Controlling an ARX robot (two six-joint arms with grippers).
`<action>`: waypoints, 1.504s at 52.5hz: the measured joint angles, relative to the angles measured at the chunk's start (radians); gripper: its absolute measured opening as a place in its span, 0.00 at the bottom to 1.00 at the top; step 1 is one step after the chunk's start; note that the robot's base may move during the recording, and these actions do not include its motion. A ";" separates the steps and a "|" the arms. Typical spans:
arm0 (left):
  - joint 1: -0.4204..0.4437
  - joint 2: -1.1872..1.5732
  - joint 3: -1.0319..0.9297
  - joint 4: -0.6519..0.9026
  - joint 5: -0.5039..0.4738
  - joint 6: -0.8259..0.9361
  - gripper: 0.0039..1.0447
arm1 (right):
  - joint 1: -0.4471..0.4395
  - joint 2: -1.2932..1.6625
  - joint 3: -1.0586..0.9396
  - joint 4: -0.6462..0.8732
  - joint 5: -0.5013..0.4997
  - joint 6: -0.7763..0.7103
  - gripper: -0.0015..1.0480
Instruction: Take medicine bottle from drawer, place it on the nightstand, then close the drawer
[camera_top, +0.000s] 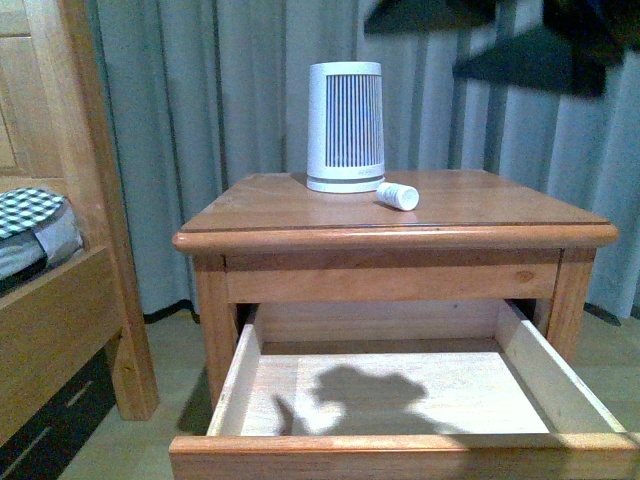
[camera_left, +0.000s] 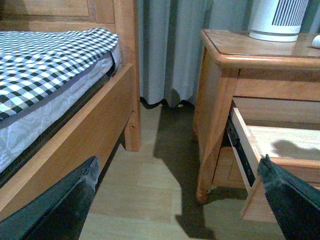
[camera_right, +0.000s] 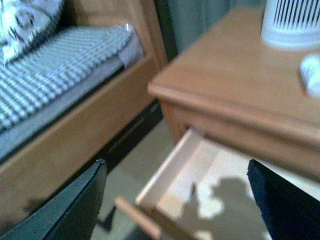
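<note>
The small white medicine bottle (camera_top: 397, 195) lies on its side on the nightstand (camera_top: 300, 215) top, just right of the ribbed white device. It shows blurred in the right wrist view (camera_right: 311, 74). The upper drawer (camera_top: 240, 370) stands pulled out, its pale interior bare with an arm's shadow on it; it also shows in the left wrist view (camera_left: 250, 150) and right wrist view (camera_right: 170, 170). My left gripper (camera_left: 177, 200) is open, low over the floor beside the nightstand's left leg. My right gripper (camera_right: 175, 200) is open above the drawer's left front corner. An arm shows blurred at the top right of the front view.
A tall ribbed white-and-grey device (camera_top: 345, 125) stands at the back of the nightstand top. A wooden bed frame (camera_top: 95, 200) with a checked mattress (camera_left: 45, 60) stands to the left. Grey curtains (camera_top: 200, 100) hang behind. Wooden floor (camera_left: 145, 190) lies between bed and nightstand.
</note>
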 joint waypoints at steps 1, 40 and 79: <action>0.000 0.000 0.000 0.000 0.000 0.000 0.94 | 0.004 -0.023 -0.050 -0.002 0.002 0.001 0.76; 0.000 0.000 0.000 0.000 0.000 0.000 0.94 | -0.038 0.649 -0.202 0.474 0.332 -0.254 0.03; 0.000 0.000 0.000 0.000 0.000 0.000 0.94 | -0.124 0.904 0.326 0.339 0.400 -0.358 0.03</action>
